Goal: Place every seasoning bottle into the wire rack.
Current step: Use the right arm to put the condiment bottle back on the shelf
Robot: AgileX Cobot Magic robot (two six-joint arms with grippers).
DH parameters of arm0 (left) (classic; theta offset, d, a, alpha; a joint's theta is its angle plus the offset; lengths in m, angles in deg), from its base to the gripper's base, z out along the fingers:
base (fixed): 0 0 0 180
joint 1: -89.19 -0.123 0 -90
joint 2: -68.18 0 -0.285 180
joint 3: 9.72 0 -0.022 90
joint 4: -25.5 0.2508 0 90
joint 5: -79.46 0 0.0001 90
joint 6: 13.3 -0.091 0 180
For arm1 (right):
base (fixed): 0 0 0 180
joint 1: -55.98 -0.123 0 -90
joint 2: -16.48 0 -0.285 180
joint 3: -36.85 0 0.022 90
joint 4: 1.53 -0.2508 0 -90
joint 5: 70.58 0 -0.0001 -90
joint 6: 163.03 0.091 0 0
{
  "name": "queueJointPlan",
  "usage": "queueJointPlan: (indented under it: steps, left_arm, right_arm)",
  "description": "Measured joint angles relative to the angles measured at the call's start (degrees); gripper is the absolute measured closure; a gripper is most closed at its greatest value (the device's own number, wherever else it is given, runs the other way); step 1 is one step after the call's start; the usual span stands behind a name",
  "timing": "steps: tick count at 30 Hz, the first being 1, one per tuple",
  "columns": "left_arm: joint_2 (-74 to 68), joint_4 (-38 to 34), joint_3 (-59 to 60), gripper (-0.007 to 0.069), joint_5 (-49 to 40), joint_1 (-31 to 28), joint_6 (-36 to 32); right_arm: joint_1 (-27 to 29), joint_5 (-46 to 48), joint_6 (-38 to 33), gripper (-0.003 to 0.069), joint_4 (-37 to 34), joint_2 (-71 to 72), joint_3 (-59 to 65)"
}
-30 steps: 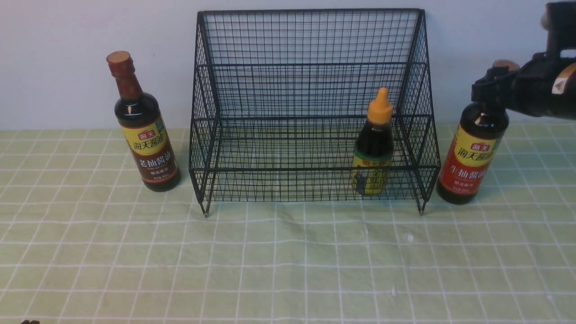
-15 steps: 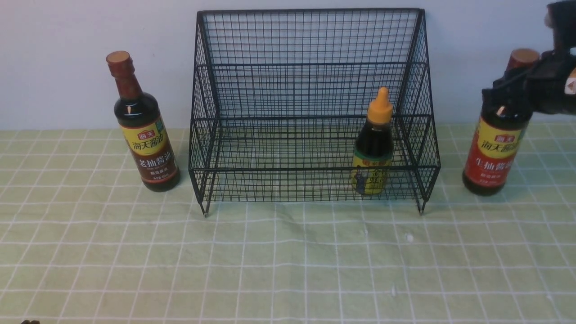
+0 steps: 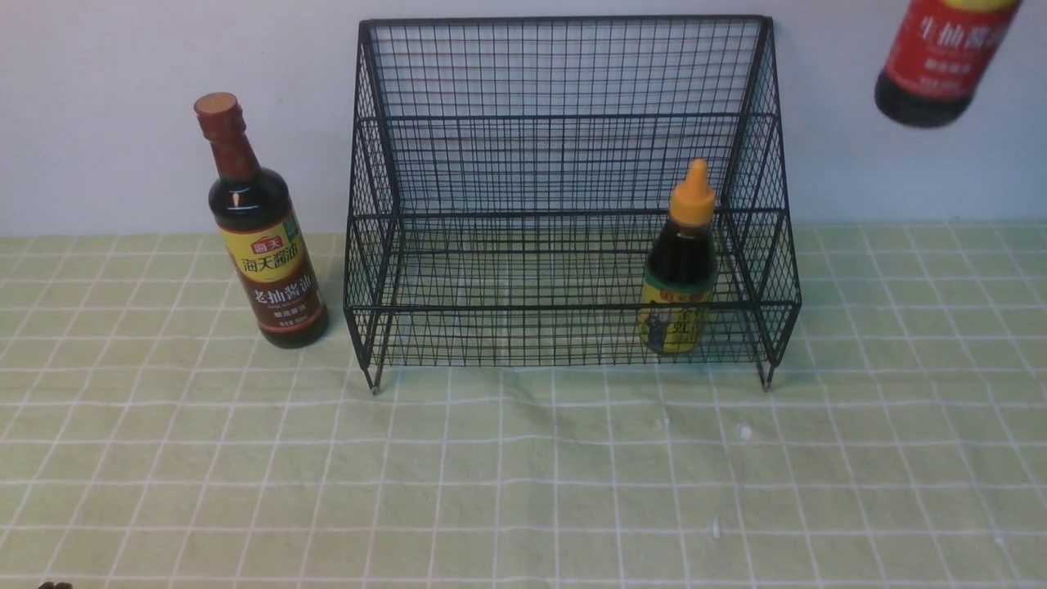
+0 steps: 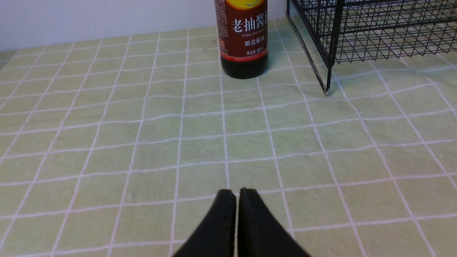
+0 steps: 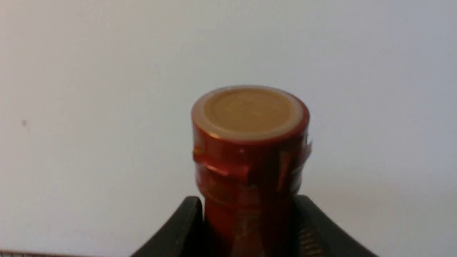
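The black wire rack (image 3: pixel 564 74) stands against the back wall. A short bottle with an orange nozzle cap (image 3: pixel 680 260) stands on its lower tier at the right. A tall brown-label bottle (image 3: pixel 260 227) stands on the cloth left of the rack, its base showing as brown-label bottle (image 4: pixel 244 39) in the left wrist view. The red-label bottle (image 3: pixel 941 57) hangs high at the top right, only its lower part in the front view. My right gripper (image 5: pixel 248 208) is shut on that bottle's neck below the cap (image 5: pixel 250 117). My left gripper (image 4: pixel 236 194) is shut and empty, low over the cloth.
A green checked cloth (image 3: pixel 523 474) covers the table. A plain white wall (image 3: pixel 123 123) runs behind. One rack foot (image 4: pixel 326 92) stands near the brown-label bottle in the left wrist view.
My right gripper closed on the red-label bottle's neck and lifted it from the cloth right of the rack, up toward the top right. The left arm stayed still.
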Motion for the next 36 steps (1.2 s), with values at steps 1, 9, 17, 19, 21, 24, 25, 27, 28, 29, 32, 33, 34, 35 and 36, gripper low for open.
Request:
queueJointPlan:
  steps: [1,9,17,19,21,24,25,27,28,29,32,33,34,35,36]
  left_arm:
    - [0.0,0.0,0.0,0.0631,0.0,0.0,0.0]
    - [0.0,0.0,0.0,0.0631,0.0,0.0,0.0]
    - [0.0,0.0,0.0,0.0631,0.0,0.0,0.0]
    - [0.0,0.0,0.0,0.0631,0.0,0.0,0.0]
    - [0.0,0.0,0.0,0.0631,0.0,0.0,0.0]
    - [0.0,0.0,0.0,0.0631,0.0,0.0,0.0]
    - [0.0,0.0,0.0,0.0631,0.0,0.0,0.0]
    - [0.0,0.0,0.0,0.0631,0.0,0.0,0.0]
    - [0.0,0.0,0.0,0.0631,0.0,0.0,0.0]
    - [0.0,0.0,0.0,0.0631,0.0,0.0,0.0]
    - [0.0,0.0,0.0,0.0631,0.0,0.0,0.0]
    - [0.0,0.0,0.0,0.0631,0.0,0.0,0.0]
    - [0.0,0.0,0.0,0.0631,0.0,0.0,0.0]
    - [0.0,0.0,0.0,0.0631,0.0,0.0,0.0]
    - [0.0,0.0,0.0,0.0631,0.0,0.0,0.0]
  right_arm:
    - [-0.5,0.0,0.0,0.0372,-0.4,-0.8,-1.8]
    - [-7.3,-0.2,0.0,0.0372,-1.4,-11.1,-15.6]
    - [-9.6,-0.5,0.0,0.0372,-2.1,-24.1,-26.7]
    - [-9.6,-0.4,0.0,0.0372,-2.1,-27.2,-28.3]
    - [-9.6,-0.4,0.0,0.0372,-2.2,-29.3,-28.7]
    - [-9.6,0.1,0.0,0.0372,-2.6,-31.5,-28.8]
    - [-9.6,0.6,0.0,0.0372,-2.9,-32.0,-28.8]
    - [-9.6,2.5,0.0,0.0372,-3.5,-33.0,-28.8]
    - [-9.6,3.2,0.1,0.0372,-3.6,-33.3,-28.8]
    - [-9.6,4.5,0.1,0.0372,-4.1,-33.7,-28.8]
    - [-9.6,9.2,0.1,0.0372,-5.0,-34.3,-28.9]
    - [-9.6,10.5,0.1,0.0372,-5.4,-34.5,-28.9]
    - [-9.6,11.7,0.1,0.0372,-5.8,-34.7,-28.9]
    - [-9.6,13.0,0.0,0.0372,-6.2,-34.9,-28.9]
    - [-9.6,14.2,-0.3,0.0372,-6.8,-35.3,-28.9]
